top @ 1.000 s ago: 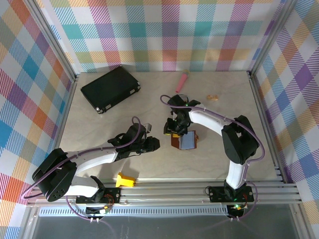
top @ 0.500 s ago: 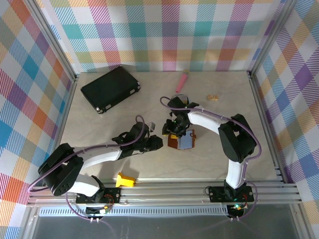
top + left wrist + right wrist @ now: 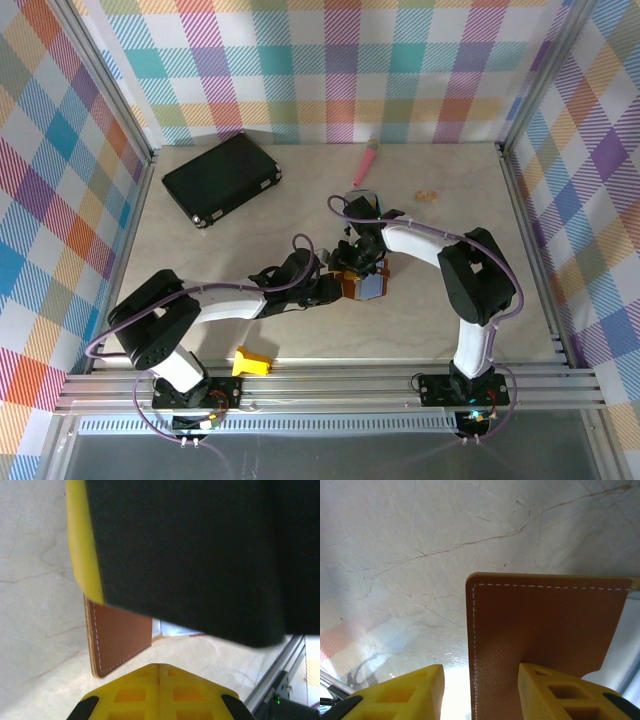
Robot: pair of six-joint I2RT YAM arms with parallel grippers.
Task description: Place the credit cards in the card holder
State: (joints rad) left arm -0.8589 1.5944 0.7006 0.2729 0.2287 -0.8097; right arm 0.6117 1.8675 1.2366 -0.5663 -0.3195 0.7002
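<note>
The small brown leather card holder (image 3: 362, 285) lies mid-table, half hidden under both grippers. The left gripper (image 3: 335, 288), now reaching it, is shut, with no card visible in it. The right gripper (image 3: 358, 262) is over the holder's flap (image 3: 540, 630), jaws part-open.

You will find nothing to read here. No lettering, brand, number or sign is legible anywhere.

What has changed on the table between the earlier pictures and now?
The left gripper moved right, up to the wallet, and shut. The wallet barely moved. The black case, pink pen and yellow piece stayed put.
</note>
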